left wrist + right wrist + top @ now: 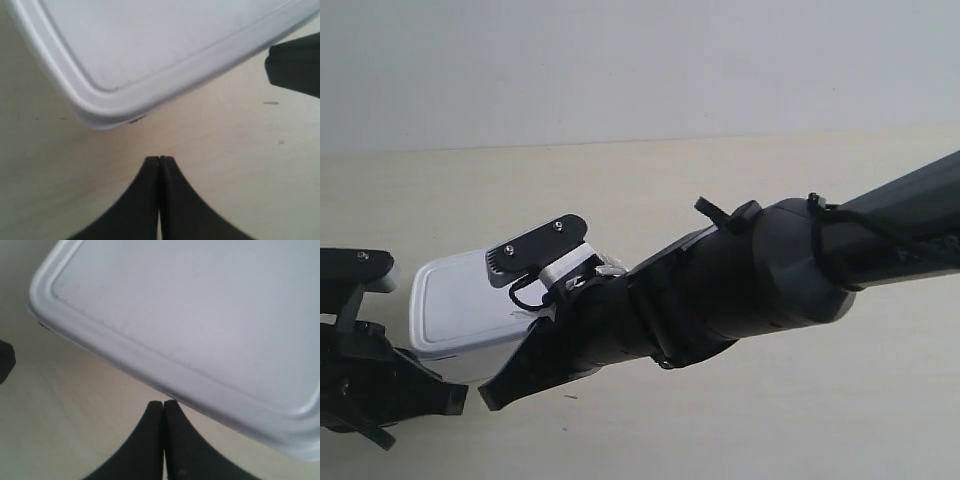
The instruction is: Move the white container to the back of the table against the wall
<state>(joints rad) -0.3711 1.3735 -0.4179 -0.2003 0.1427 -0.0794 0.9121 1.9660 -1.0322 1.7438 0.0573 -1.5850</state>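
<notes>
The white container point(460, 300) lies flat on the table point(740, 190), well short of the wall point(640, 70). In the left wrist view its rounded lid corner point(95, 112) sits a short way ahead of my left gripper point(159, 159), which is shut on nothing. My right gripper point(163, 403) is also shut and empty, its tips right at the container's long rim point(165, 375); whether they touch it I cannot tell. In the exterior view both arms' black fingertips point(492, 394) meet just in front of the box's near edge.
The arm at the exterior view's right point(750, 280) stretches low across the table and hides the box's right end. The other arm point(360, 380) fills the lower left corner. Bare table lies between box and wall.
</notes>
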